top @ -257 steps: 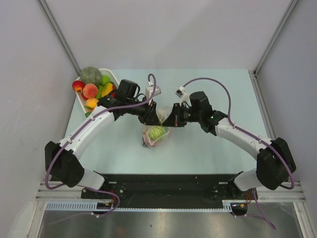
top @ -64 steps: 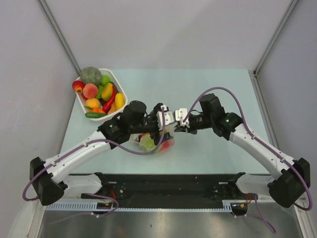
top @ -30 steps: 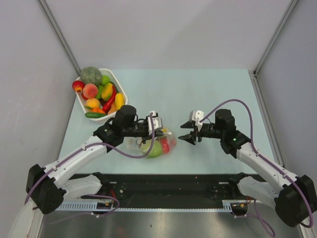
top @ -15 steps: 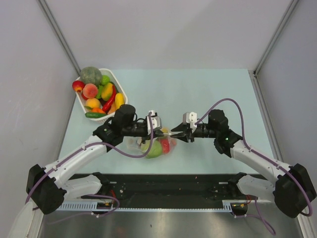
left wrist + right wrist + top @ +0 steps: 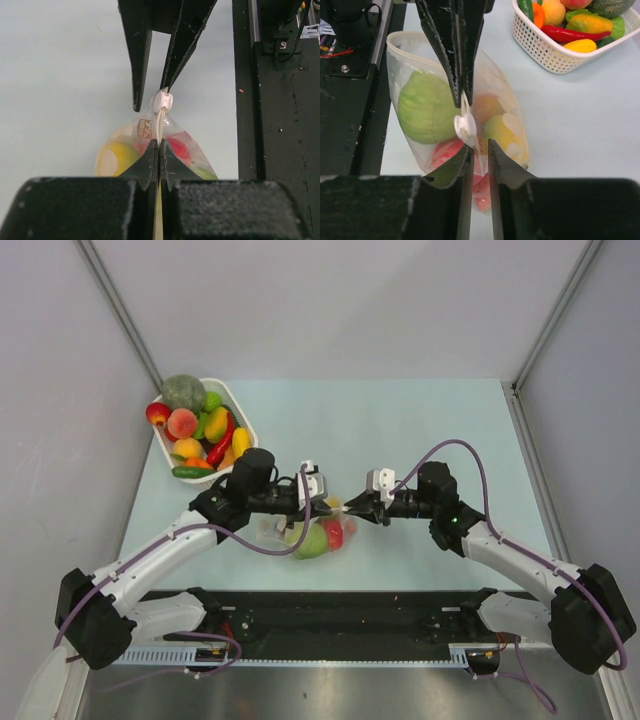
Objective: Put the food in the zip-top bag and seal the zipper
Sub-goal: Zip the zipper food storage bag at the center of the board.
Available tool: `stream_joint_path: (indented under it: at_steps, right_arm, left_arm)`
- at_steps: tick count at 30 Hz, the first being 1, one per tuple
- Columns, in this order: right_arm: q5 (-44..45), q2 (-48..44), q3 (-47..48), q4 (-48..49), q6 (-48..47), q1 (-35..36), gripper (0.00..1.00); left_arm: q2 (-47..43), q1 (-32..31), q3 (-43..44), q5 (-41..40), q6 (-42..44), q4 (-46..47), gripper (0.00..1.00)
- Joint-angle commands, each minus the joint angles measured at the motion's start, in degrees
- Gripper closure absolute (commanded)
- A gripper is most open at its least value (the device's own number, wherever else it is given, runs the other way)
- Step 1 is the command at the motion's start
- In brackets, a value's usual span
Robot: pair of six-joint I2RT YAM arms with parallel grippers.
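Note:
The zip-top bag (image 5: 308, 536) hangs above the table with its top edge pinched in my shut left gripper (image 5: 319, 503) (image 5: 158, 148). Inside it sits the food: a green round fruit (image 5: 422, 107), a yellow piece (image 5: 502, 132) (image 5: 117, 155) and a red piece (image 5: 447, 150) (image 5: 177, 147). A white slider (image 5: 465, 126) (image 5: 163, 100) sits on the zipper (image 5: 159, 122). My right gripper (image 5: 350, 508) (image 5: 480, 145) faces the left one. Its jaws stand a narrow gap apart, around the bag's edge just short of the slider. They do not press the plastic.
A white slotted basket (image 5: 245, 430) (image 5: 555, 55) at the back left holds several more toy fruits and vegetables. The black base rail (image 5: 330, 625) runs along the near table edge, below the bag.
My right gripper has moved left up to the bag's mouth and its jaws have narrowed around the edge by the slider. The left gripper and the bag have barely moved.

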Motion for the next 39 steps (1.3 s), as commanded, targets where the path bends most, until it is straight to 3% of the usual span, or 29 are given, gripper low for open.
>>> stream_joint_path:
  at_steps: [1,2,5,6,7,9,12,15,20,23,24,29,32,39]
  right_arm:
    - [-0.2,-0.8,0.9,3.6,-0.6,1.1,0.92]
    - [-0.1,-0.9,1.0,3.6,-0.6,1.1,0.99]
    - [0.5,-1.4,0.6,3.4,-0.6,1.1,1.0]
    - [0.6,-1.6,0.4,3.4,-0.6,1.1,1.0]
    - [0.6,-1.7,0.4,3.7,-0.3,1.1,1.0]
    - [0.4,-1.7,0.4,3.8,0.0,1.1,1.0]
    - [0.6,-1.6,0.4,4.5,0.3,1.1,1.0]
    - [1.0,-1.3,0.7,4.6,0.8,1.1,1.0]
    - [1.9,-1.3,0.7,5.3,2.1,1.1,1.0]
    - [2.4,-1.5,1.0,5.6,2.5,1.1,1.0]
    - [2.7,-1.6,1.1,5.8,2.9,1.1,1.0]
    - [3.5,-2.4,1.1,6.3,4.5,0.1,1.0]
    - [3.7,-2.6,1.1,7.4,7.0,-1.5,1.0]
    - [3.4,-3.2,0.8,8.3,12.2,-5.3,1.0]
  left_arm:
    - [0.8,0.5,3.3,2.0,-0.4,0.4,1.0]
    - [1.0,0.5,3.5,1.9,-0.6,0.3,1.0]
    - [0.9,0.5,4.5,-0.3,-1.4,0.9,0.95]
    - [0.4,0.4,4.7,-1.0,-1.4,1.7,0.9]
    - [0.1,-0.1,4.8,-2.1,-1.8,2.4,0.73]
    - [-0.5,-0.9,5.1,-4.1,-1.3,3.7,0.54]
    - [-0.4,-4.2,5.6,-8.1,2.6,3.5,0.41]
    - [0.7,-5.8,6.0,-9.2,4.1,3.5,0.39]
    - [3.6,-6.8,8.2,-9.2,4.4,2.8,0.45]
    - [4.6,-6.9,9.0,-9.2,4.7,2.1,0.62]
    - [4.8,-6.9,9.1,-9.7,4.8,1.5,0.72]
    - [3.4,-6.8,8.3,-10.4,6.6,-0.4,0.95]
    - [2.8,-6.8,7.5,-11.5,7.8,-2.4,1.0]
    - [2.0,-4.0,7.5,-12.3,8.4,-7.6,0.99]
